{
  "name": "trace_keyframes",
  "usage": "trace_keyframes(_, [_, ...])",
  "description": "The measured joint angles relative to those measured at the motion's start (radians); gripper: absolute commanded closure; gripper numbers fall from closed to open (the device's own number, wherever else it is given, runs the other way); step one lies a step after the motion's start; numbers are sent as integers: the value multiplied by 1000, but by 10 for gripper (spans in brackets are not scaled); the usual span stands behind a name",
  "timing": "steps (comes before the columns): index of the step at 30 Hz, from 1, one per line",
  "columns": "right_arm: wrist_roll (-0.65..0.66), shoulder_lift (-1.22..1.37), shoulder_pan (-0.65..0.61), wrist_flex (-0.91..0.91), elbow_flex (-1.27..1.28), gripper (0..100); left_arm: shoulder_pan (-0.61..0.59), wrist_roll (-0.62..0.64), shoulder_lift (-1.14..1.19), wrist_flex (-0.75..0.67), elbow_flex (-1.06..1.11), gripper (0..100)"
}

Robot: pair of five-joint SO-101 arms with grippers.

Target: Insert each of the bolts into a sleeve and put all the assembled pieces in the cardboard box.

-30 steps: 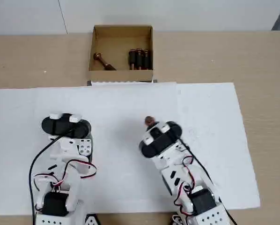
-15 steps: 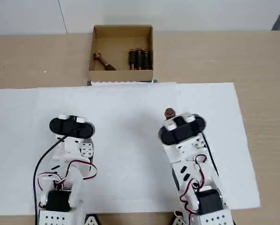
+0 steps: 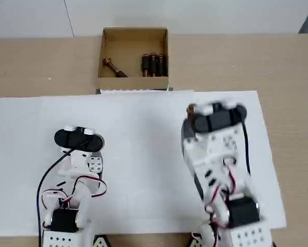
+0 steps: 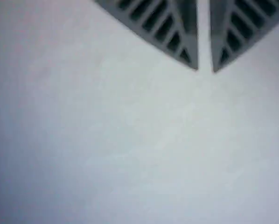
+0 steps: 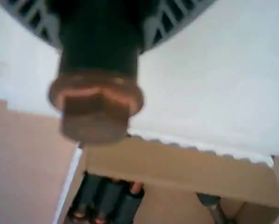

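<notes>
Your left arm (image 3: 77, 154) sits low over the near-left part of the white paper (image 3: 138, 134), well apart from the box. In the left wrist view, your left gripper (image 4: 205, 69) points at bare paper. Its 2 fingers are drawn to a thin slit and hold nothing.

The cardboard box (image 3: 135, 82) stands on the table (image 3: 40, 62), against the far edge of the paper and between your 2 arms. A copper-coloured piece (image 3: 114, 68) lies at a slant in the left half of the box. In the right half, 3 dark sleeved pieces (image 3: 154, 64) lie side by side, touching one another. The right wrist view also shows the box's front wall (image 5: 177, 172), with the sleeved pieces (image 5: 107, 200) behind it.

Your right arm (image 3: 216, 149) is stretched over the right part of the paper. Your right gripper (image 5: 101, 25) is clamped on a black sleeve (image 5: 98, 46). The copper hex head of a bolt (image 5: 96, 105) sticks out of the sleeve's end. From the high view, that bolt head (image 3: 191, 109) shows at the arm's tip. It is over the paper, near the box's front-right corner, and has not reached the box.
</notes>
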Motion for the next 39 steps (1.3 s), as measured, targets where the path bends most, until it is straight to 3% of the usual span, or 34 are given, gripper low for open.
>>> trace_keyframes(11, [-2,750,-2,-256,-526,995,0,0,0,0,0,994])
trace_keyframes(18, [2,1204,-3,-311,-924,995,0,0,0,0,0,994])
trace_keyframes(23, [81,1501,-8,-313,-1211,995,0,0,0,0,0,994])
trace_keyframes(31, [198,1846,-66,-313,-1531,995,0,0,0,0,0,994])
trace_keyframes(39, [218,2053,-89,-313,-1699,985,0,0,0,0,0,994])
